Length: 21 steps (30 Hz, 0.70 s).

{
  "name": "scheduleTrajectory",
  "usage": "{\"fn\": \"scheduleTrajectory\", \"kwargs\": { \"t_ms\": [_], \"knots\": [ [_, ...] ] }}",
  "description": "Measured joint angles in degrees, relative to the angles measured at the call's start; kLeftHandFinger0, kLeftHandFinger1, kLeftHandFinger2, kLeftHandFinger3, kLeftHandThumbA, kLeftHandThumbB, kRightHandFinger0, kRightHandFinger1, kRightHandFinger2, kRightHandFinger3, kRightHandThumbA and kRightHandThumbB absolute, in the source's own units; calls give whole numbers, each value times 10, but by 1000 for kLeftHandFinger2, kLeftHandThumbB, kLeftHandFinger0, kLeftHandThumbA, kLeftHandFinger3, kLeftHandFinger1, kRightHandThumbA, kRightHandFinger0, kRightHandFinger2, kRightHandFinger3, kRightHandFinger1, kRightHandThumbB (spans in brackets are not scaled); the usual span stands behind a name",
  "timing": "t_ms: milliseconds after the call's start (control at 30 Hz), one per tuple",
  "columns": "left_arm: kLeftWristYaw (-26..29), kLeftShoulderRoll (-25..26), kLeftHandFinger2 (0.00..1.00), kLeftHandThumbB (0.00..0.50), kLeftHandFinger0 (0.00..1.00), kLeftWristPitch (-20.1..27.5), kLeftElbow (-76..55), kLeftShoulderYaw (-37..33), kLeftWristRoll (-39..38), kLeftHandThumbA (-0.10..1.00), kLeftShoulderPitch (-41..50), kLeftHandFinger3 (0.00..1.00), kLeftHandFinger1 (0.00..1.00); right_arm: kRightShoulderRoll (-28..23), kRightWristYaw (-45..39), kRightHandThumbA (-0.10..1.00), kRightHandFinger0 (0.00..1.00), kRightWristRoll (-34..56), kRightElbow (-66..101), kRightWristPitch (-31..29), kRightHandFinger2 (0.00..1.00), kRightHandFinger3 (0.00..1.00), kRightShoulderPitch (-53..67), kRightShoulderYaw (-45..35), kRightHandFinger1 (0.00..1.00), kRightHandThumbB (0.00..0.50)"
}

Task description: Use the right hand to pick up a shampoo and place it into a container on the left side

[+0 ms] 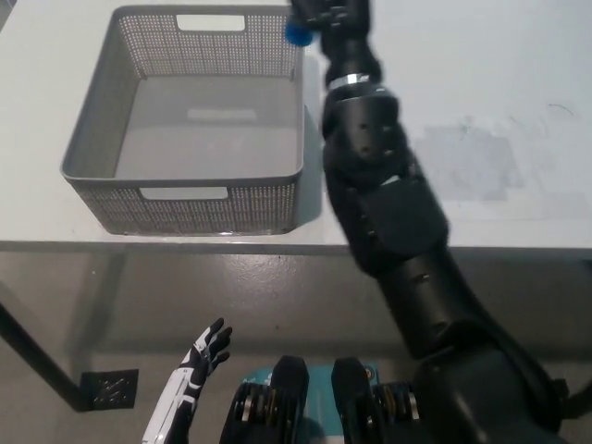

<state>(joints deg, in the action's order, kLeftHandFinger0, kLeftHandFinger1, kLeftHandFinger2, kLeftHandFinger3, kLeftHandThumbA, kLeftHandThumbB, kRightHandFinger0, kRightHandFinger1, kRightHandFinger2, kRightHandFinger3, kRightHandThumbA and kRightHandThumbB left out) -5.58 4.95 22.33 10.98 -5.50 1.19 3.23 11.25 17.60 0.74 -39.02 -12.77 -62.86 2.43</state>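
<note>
A white surface (481,83) carries a grey basket (185,199). The shampoo (297,33), only its blue cap showing, sits in the black right hand (331,17) at the top edge, fingers closed round it, just over the basket's far right corner. The basket lies below and left of those fingers. The white left hand (205,351) rests low, off the surface, fingers spread and holding nothing
</note>
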Motion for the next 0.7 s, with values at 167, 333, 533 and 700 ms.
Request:
{"fn": "scheduleTrajectory", "kwargs": {
  "t_ms": [167,333,533,700],
  "knots": [
    [0,0,1000,99,1000,0,0,0,1,1000,-1,1000,1000,23,-1,-100,0,-19,-41,5,739,720,-18,24,291,138],
    [-1,1,1000,99,1000,0,0,-1,1,1000,-3,1000,1000,42,-1,-100,0,-33,-96,-3,746,753,-32,39,325,122],
    [-1,4,1000,76,1000,0,1,-3,3,1000,-7,1000,1000,59,2,-100,0,-44,-189,-21,666,653,-45,41,258,122],
    [-3,9,1000,51,1000,1,5,-3,2,1000,-17,1000,1000,62,2,-100,0,-41,-246,-28,651,692,-48,32,233,142]
  ]
}}
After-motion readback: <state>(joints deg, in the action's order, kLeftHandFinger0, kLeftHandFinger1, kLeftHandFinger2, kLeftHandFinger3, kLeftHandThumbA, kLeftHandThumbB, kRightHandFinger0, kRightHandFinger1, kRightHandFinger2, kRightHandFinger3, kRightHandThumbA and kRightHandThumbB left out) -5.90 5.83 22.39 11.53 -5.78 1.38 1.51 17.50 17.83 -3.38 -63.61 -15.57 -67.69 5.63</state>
